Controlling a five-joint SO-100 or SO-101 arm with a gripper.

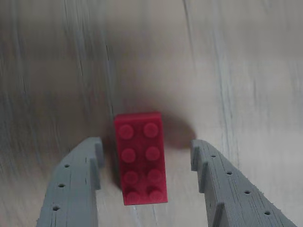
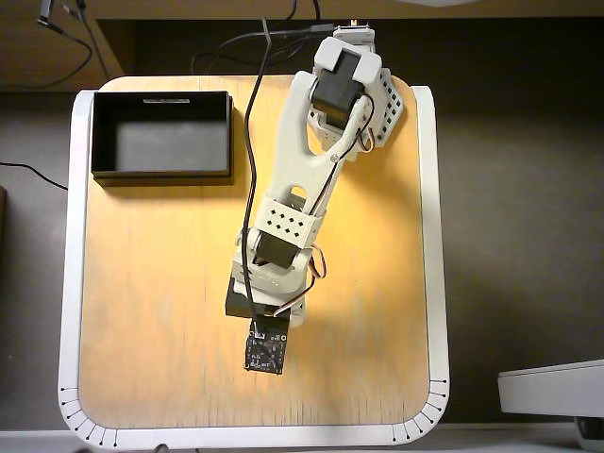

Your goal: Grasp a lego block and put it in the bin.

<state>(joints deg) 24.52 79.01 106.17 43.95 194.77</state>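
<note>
Lego block [image 1: 140,158] between wide-open tool [image 1: 147,158] fingers, untouched

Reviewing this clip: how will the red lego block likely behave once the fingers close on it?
The lego block looks rigid, so it should not deform. It lies flat, studs up, so it is unlikely to roll. Its smooth sides might slip against the open gripper.

One red lego block [image 1: 140,158], one black bin [image 2: 161,136], one white arm [image 2: 302,170], one gripper [image 1: 144,177] with two grey fingers [image 1: 75,184], one wooden table [image 2: 151,311]
</note>
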